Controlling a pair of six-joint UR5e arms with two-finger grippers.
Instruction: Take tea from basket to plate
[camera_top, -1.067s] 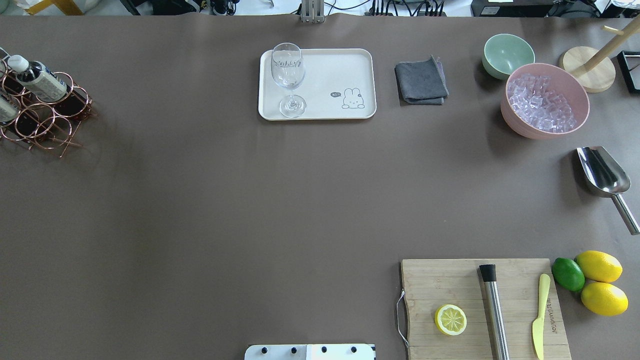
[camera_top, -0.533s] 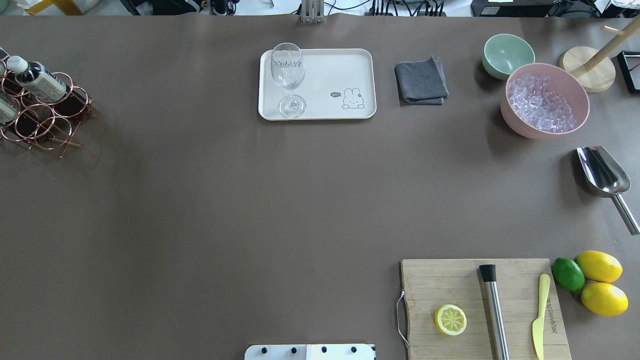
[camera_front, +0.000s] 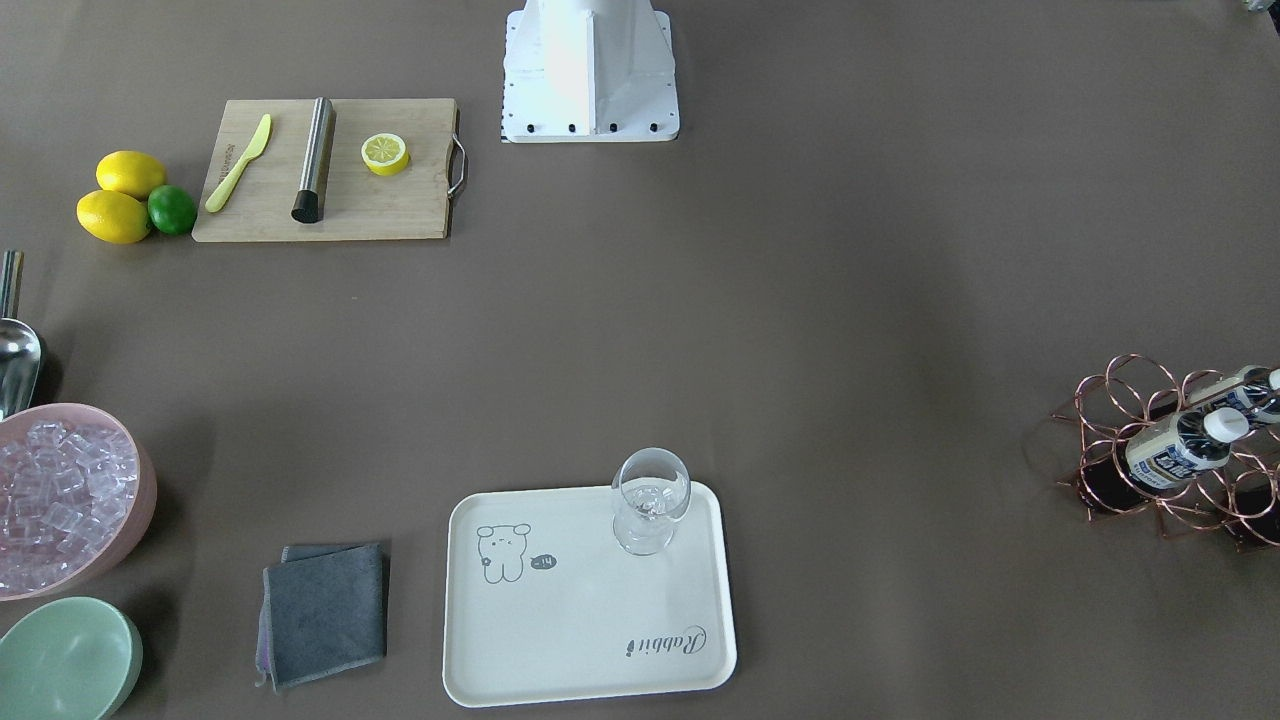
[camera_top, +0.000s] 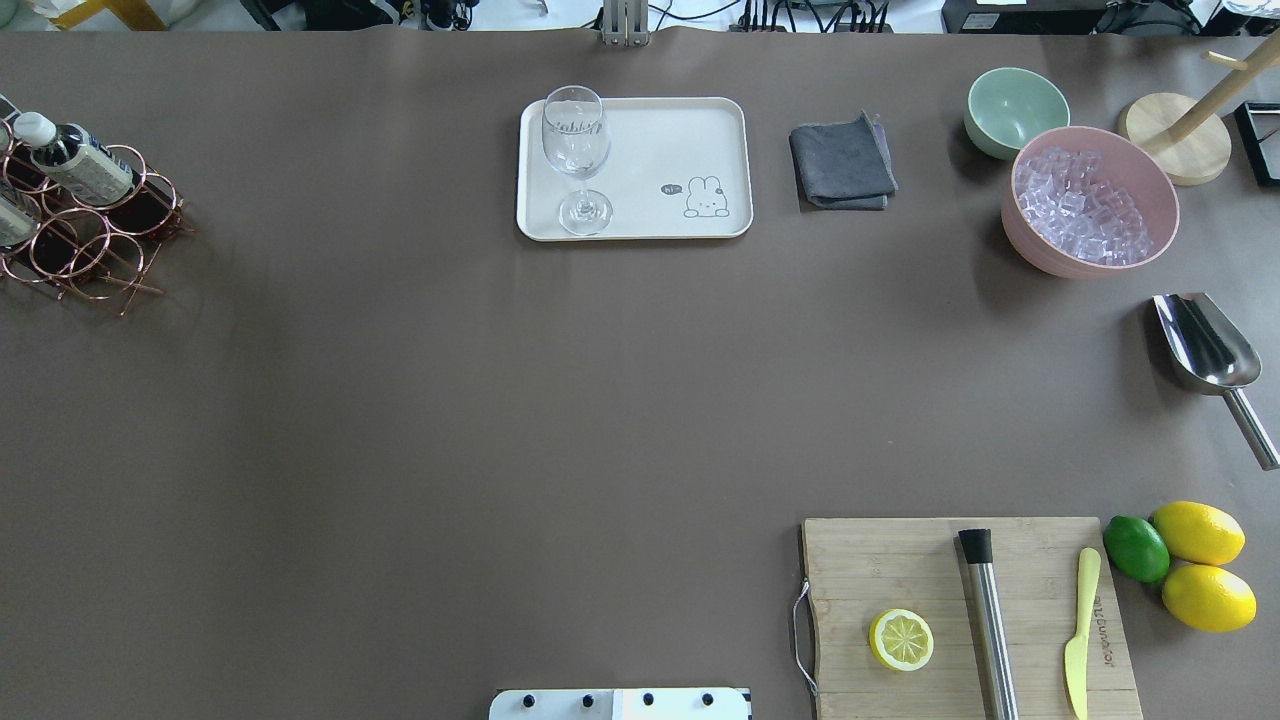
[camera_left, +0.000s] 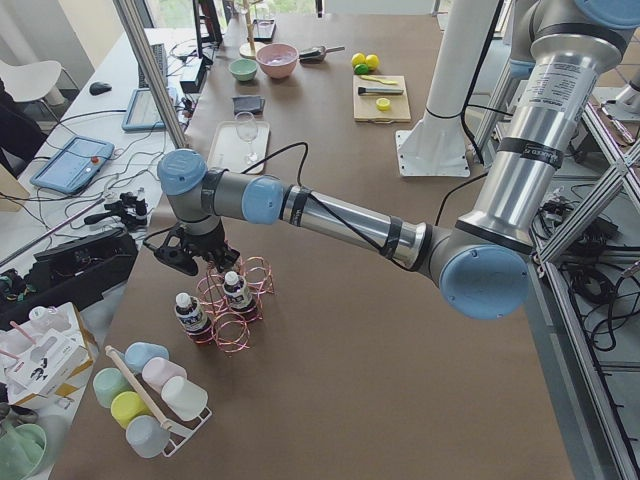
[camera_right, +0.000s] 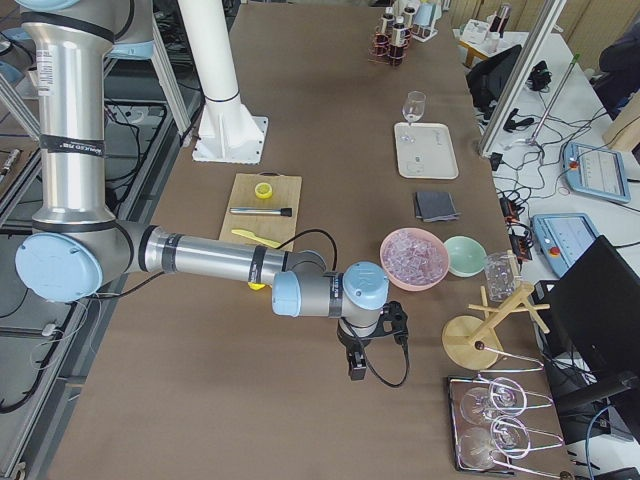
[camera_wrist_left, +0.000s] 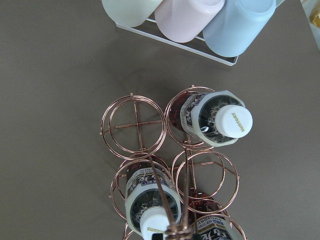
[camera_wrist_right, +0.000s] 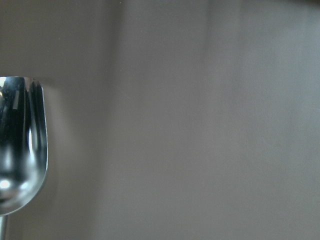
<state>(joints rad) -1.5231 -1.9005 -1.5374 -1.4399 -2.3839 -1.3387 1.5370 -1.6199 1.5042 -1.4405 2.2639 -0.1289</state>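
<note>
The copper wire basket (camera_top: 95, 250) stands at the table's far left edge. It also shows in the front view (camera_front: 1130, 440) and in the left wrist view (camera_wrist_left: 134, 124). It holds three tea bottles with white caps; one (camera_top: 82, 165) leans in a back cell, and it shows in the left wrist view (camera_wrist_left: 216, 119) too. The cream plate (camera_top: 660, 140) lies at the far middle with a stemmed glass (camera_top: 575, 135) on it. My left gripper (camera_left: 190, 255) hovers just above the basket; I cannot tell if it is open. My right gripper (camera_right: 355, 365) hangs over bare table; it is empty, but whether it is open is unclear.
A pink bowl of ice (camera_top: 1090, 200), a green bowl (camera_top: 1015, 108), a grey cloth (camera_top: 842, 162) and a metal scoop (camera_top: 1205, 345) lie at the right. A cutting board (camera_top: 965, 610) with half a lemon, a muddler and a knife lies near right. Pastel cups (camera_wrist_left: 190, 17) stand beside the basket.
The leaning tea bottle and the basket wires have shifted very slightly to the left. Nothing else on the table has moved.
</note>
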